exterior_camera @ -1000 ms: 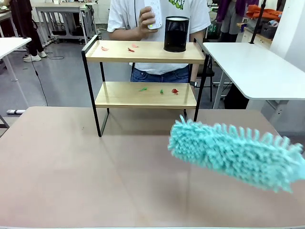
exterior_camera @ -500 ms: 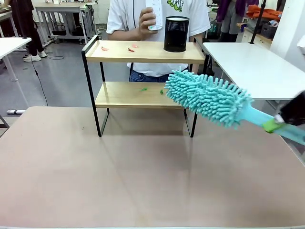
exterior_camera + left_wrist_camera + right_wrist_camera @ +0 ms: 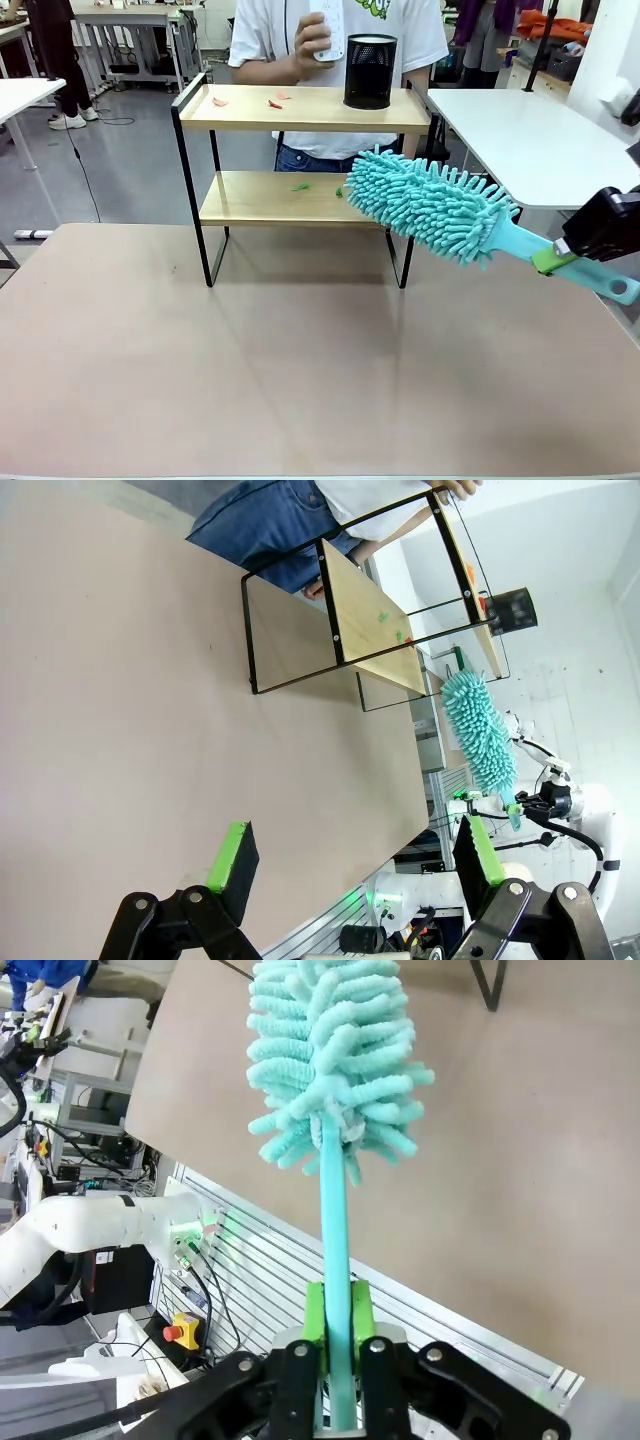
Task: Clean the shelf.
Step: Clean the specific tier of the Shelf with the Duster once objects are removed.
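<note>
At the right front of the shelf (image 3: pixel 300 108), by its lower board, hovers the duster (image 3: pixel 425 205); right tool (image 3: pixel 338 1312) pinches its handle; left tool (image 3: pixel 352 838) spread

Shelf (image 3: pixel 310 112) sits upright in the upper centre of the front frame, all four legs on the far part of the brown tabletop (image 3: pixel 300 350): two light wooden boards in a thin black metal frame, long side facing the camera. Top board carries small pink/red scraps (image 3: pixel 275 103) toward its left and a black mesh cup (image 3: pixel 370 71) right of centre. Lower board has a few green bits (image 3: pixel 300 186) near its middle. In the left wrist frame the shelf shows at upper centre, rolled sideways.
</note>
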`<state>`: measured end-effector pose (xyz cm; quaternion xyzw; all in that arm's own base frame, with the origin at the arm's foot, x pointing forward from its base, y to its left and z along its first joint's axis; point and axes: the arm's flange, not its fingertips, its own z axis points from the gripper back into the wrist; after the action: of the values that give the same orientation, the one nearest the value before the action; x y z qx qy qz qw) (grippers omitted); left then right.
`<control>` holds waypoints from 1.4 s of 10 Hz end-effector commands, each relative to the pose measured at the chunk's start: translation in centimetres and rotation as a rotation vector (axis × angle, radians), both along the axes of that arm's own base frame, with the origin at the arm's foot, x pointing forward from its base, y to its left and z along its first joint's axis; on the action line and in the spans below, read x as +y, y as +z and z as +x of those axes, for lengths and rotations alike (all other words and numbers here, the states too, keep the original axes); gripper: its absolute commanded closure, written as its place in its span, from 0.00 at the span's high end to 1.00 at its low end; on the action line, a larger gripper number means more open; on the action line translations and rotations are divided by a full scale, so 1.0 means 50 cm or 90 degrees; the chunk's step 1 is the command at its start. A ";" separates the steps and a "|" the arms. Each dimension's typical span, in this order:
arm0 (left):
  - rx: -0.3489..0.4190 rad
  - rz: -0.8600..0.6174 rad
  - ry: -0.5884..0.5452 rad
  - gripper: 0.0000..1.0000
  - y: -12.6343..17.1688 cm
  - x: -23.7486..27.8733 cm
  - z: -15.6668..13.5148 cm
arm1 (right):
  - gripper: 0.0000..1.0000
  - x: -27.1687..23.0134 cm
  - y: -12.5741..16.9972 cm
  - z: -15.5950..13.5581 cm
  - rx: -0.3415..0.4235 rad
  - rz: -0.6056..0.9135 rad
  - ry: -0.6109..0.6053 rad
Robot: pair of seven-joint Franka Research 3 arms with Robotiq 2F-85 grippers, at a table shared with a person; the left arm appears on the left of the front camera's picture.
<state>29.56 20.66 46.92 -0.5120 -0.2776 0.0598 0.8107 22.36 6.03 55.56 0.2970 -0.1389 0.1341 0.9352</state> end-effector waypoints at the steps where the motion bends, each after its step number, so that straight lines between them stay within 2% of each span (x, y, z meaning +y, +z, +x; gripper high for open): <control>1: -0.023 -0.007 -0.002 1.00 0.001 -0.002 0.003 | 0.12 0.004 -0.004 0.004 0.003 -0.005 -0.001; 3: -0.023 -0.007 -0.002 1.00 0.001 -0.002 0.003 | 0.12 0.063 -0.002 0.025 -0.017 -0.044 -0.093; 4: -0.023 -0.007 -0.002 1.00 0.001 -0.002 0.003 | 0.12 0.078 -0.001 0.033 -0.019 -0.031 -0.098; 6: -0.023 -0.007 -0.002 1.00 0.001 -0.002 0.003 | 0.12 0.097 -0.016 0.057 -0.035 -0.052 -0.169; 9: -0.023 -0.007 -0.002 1.00 0.001 -0.002 0.003 | 0.12 0.167 -0.031 0.099 -0.078 -0.082 -0.215; 11: -0.023 -0.007 -0.002 1.00 0.001 -0.002 0.003 | 0.12 0.197 -0.053 0.147 -0.079 -0.105 -0.230; 13: -0.023 -0.007 -0.002 1.00 0.001 -0.002 0.003 | 0.12 0.225 -0.086 0.195 -0.118 -0.116 -0.272; 14: -0.023 -0.007 -0.002 1.00 0.001 -0.002 0.003 | 0.12 0.243 -0.099 0.208 -0.097 -0.123 -0.255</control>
<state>29.57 20.68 46.86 -0.5118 -0.2779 0.0590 0.8108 31.29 17.33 50.86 0.1635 -0.2589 -0.0046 0.9520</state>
